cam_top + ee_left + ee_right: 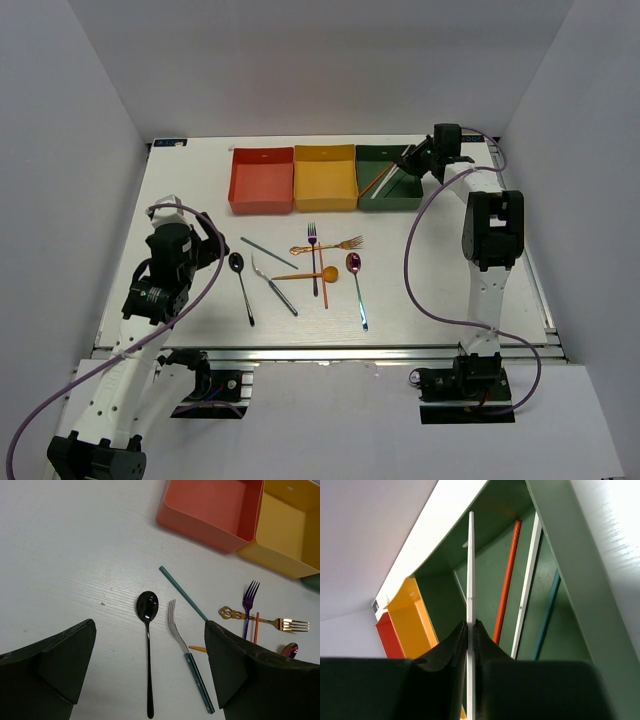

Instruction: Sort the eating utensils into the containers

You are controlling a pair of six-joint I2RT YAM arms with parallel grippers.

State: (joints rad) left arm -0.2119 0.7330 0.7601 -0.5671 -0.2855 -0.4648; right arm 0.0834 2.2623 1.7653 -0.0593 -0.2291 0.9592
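Main risk: the right end effector pinches the thin white chopstick partway along. Its jaws are almost closed on it, and the stick juts out on both sides of the fingers. If it lets go while the far tip is over or on the far wall of the dark green square open-top box, the stick could bridge the rim or tip out onto the white worktop. Can't tell whether the tip touches that wall. Such a thin pinch may also let the stick swivel. The yellow square box sits right beside the green one, so sideways drift means the wrong container. A drop onto the sticks already inside could leave it crossed over them rather than flat. Those are an orange chopstick, a second white chopstick and a teal chopstick.

Orientation: the held stick's long axis runs crosswise through the fingers, at an angle to the end effector. Its far end points away from the wrist, across the green box. It lies roughly along the three inside, which fan slightly. It hangs over the green box at the back right of the worktop.

The left end effector has its jaws wide and holds nothing. It hovers over a black long-handled spoon and a silver fork with teal handle, both unsorted.
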